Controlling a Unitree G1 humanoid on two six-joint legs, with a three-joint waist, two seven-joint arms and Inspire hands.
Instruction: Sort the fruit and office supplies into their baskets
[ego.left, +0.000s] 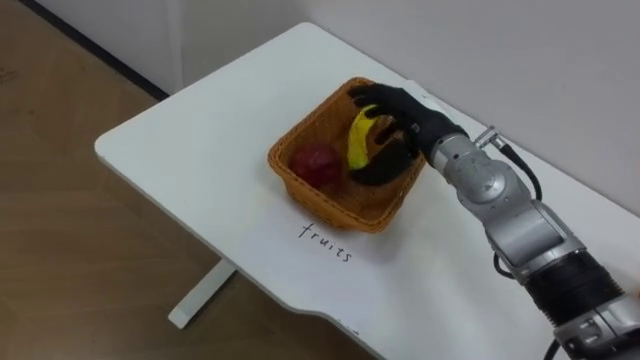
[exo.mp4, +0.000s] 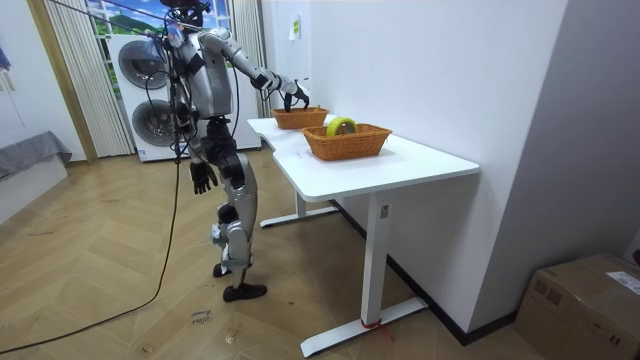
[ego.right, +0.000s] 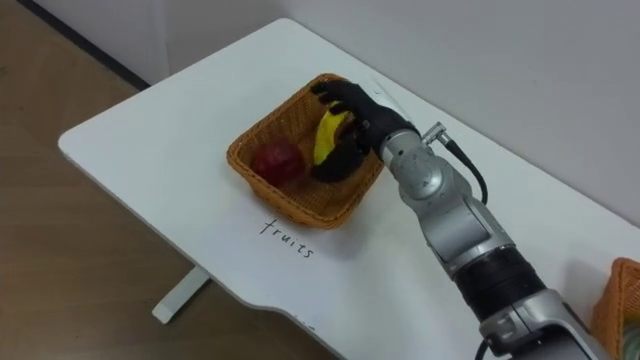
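Toward the white worktop's (ego.left: 200, 150) back edge, the right hand (ego.left: 402, 112) sat inside the fruit basket (ego.left: 345, 205), fingers loosening around the banana (ego.left: 357, 138) beside an apple (ego.left: 315, 164). Withdrawing before they parted might drag it out.

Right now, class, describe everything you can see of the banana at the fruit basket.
The banana is yellow, curved and smooth-skinned. It stands steeply, lower end down inside the wicker basket, beside the red fruit. The right hand is releasing it, dark fingers curled round its middle. Whether it touches the basket floor cannot be seen.
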